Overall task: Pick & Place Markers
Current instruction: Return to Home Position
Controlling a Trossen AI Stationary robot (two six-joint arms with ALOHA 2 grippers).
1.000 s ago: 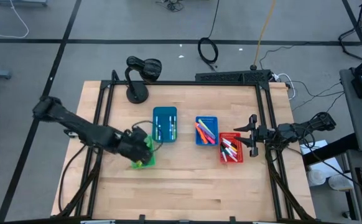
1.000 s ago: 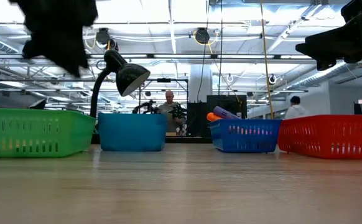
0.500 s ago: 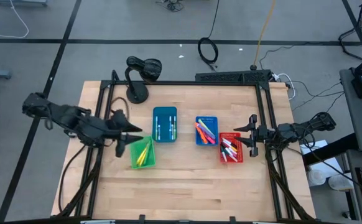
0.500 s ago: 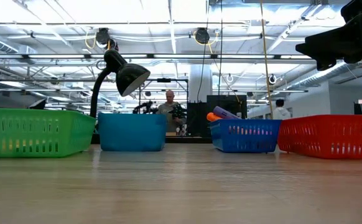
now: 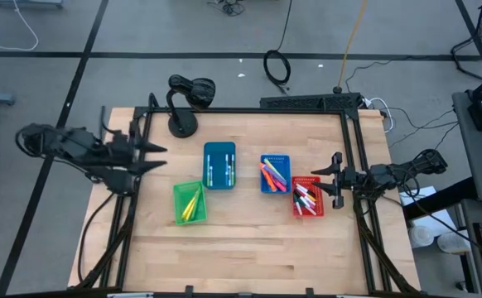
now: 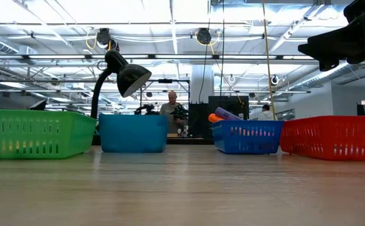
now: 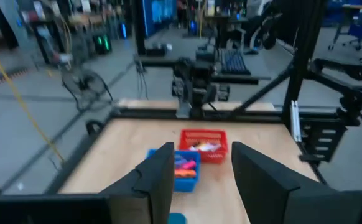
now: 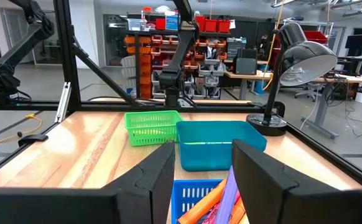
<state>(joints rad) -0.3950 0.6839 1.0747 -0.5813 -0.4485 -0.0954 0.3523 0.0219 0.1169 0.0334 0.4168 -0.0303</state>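
The left gripper (image 5: 156,157) hangs over the counter's (image 5: 249,248) left edge, fingers spread and holding nothing. The right gripper (image 5: 328,180) waits at the right edge beside the red bin (image 6: 333,137), also spread and empty.

Every marker I can see is already in a bin. Yellow and green markers (image 5: 190,204) lie in the green bin (image 6: 38,133), and white-bodied ones lie in the teal bin (image 6: 132,133). Neon ones are in the blue bin (image 6: 248,137), and a mixed lot fills the red bin. No loose marker shows on the bare wood, so the sorting looks finished, with only parking the arms left.

A desk lamp (image 5: 183,99) stands at the back left corner, well apart from both arms. A person (image 6: 172,110) sits in the room beyond. Nothing appears to block either arm.
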